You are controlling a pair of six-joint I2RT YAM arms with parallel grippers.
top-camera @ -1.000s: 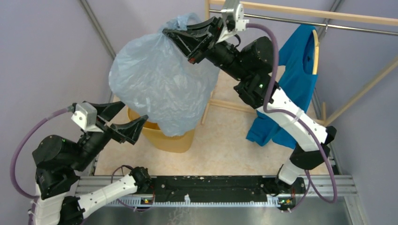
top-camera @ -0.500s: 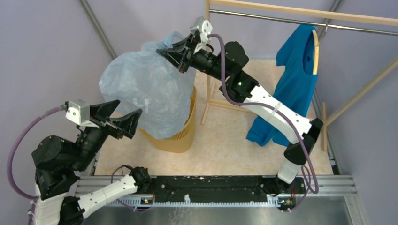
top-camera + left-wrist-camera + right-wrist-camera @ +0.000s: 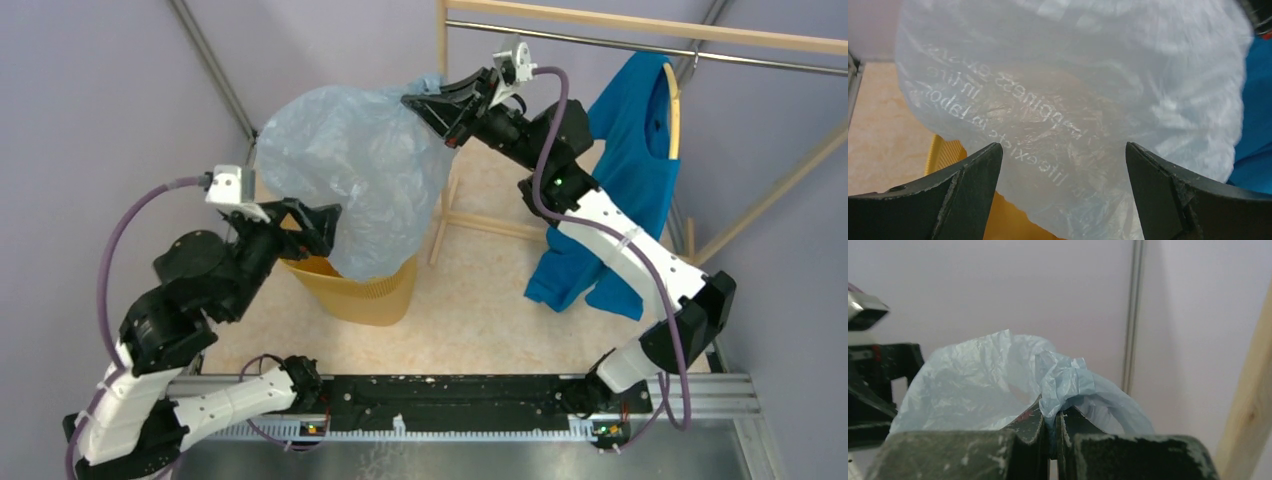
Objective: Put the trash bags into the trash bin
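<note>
Trash bags [image 3: 350, 180] showed as one pale blue-grey film bag, billowed wide and hanging in the air above the trash bin [image 3: 375, 300]. Its lower end drooped to the bin's rim; whether it reached inside could not be told. The yellow-orange mesh bin stood upright on the pale desk [image 3: 490, 320], near the left arm. A blue shirt [image 3: 640, 170] hung from a metal rail [image 3: 640, 22] on the right, apart from the bag. The right arm's fingers [image 3: 438, 108] were pressed together on a bunched knot at the bag's top corner, holding it aloft. The left arm's fingers [image 3: 315, 228] were spread wide apart, gripping nothing, just beside the bag's near side over the bin's rim. Reversed printed lettering showed through the film there.
</note>
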